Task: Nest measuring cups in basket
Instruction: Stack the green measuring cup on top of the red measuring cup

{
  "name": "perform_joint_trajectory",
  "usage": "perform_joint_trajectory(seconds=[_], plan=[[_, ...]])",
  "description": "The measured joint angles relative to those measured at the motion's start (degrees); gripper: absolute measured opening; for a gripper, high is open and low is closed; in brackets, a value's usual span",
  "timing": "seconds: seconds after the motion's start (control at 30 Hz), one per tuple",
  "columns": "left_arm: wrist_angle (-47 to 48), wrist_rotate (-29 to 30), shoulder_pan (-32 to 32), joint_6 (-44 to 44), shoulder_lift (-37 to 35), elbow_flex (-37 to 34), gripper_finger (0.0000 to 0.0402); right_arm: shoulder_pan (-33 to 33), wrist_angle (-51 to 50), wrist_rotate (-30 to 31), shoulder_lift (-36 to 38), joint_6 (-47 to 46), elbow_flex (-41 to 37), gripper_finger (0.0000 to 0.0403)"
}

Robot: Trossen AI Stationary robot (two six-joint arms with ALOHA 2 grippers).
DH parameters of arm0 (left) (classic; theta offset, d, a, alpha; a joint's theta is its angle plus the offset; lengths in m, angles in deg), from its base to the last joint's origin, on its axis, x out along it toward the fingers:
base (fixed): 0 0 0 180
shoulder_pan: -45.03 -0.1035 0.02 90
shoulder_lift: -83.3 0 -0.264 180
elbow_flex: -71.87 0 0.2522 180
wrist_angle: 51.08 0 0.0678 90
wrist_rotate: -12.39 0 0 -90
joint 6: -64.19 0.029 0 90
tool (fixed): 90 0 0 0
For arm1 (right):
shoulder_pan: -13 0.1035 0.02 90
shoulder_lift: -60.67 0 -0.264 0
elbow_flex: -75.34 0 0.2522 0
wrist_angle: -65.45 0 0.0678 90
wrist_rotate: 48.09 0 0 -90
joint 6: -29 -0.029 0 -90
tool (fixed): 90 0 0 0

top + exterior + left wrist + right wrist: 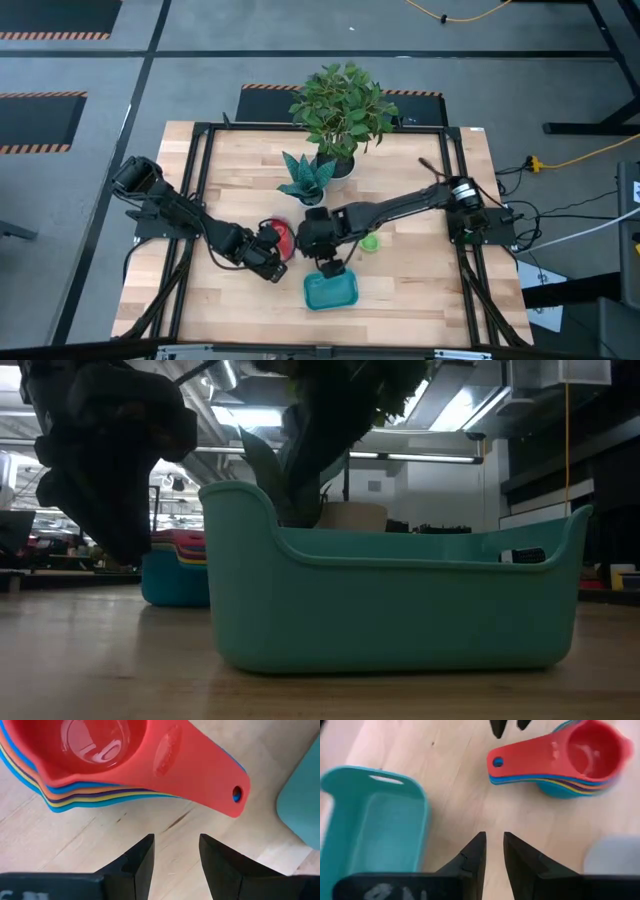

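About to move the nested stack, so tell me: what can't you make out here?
- Measuring cups: count unclear; the red top cup covers the rest in both wrist views.
- Basket floor: low view, its near wall hides it.
- Small green thing: high view, too small to identify.

My left arm reaches in from the table's left edge, bent at the elbow, and my left gripper [272, 262] sits low just left of the basket [331, 292], its two dark fingers [137, 865] parted with clear space between them and holding nothing. My right arm stretches from the right edge across toward the middle, wrist turned downward, so that my right gripper [328, 266] hangs just above the basket's far rim. Its fingers [472, 857] stand only a narrow gap apart, nothing between them.
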State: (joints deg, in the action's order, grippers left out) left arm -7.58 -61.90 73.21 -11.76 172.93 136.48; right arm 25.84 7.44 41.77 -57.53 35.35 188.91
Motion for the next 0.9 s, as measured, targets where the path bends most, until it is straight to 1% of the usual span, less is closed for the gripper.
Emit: perform_joint_trajectory(seconds=[0.37,0.43,0.57,0.77,0.9], plan=[[0.0,-0.14,0.0,-0.07,0.0,0.0,0.0149,1.93,-14.22,0.42,9.9,-6.29,0.0,0.0071],[-0.01,-0.14,0.0,-0.12,0.0,0.0,0.0149,2.1,-16.12,0.77,11.63,-7.72,-0.93,0.0071],[-0.01,-0.13,-0.03,-0.07,0.0,0.0,0.0149,2.1,-16.29,2.34,17.37,-12.13,-7.3,0.0071],[-0.04,0.02,-0.04,-0.07,0.0,0.0,0.0149,1.58,-13.39,9.4,28.95,-21.35,-21.95,0.0072],[-0.03,0.03,-0.04,-0.04,0.0,0.0,0.0149,0.29,-10.16,9.66,37.32,-28.41,-32.06,0.0072]])
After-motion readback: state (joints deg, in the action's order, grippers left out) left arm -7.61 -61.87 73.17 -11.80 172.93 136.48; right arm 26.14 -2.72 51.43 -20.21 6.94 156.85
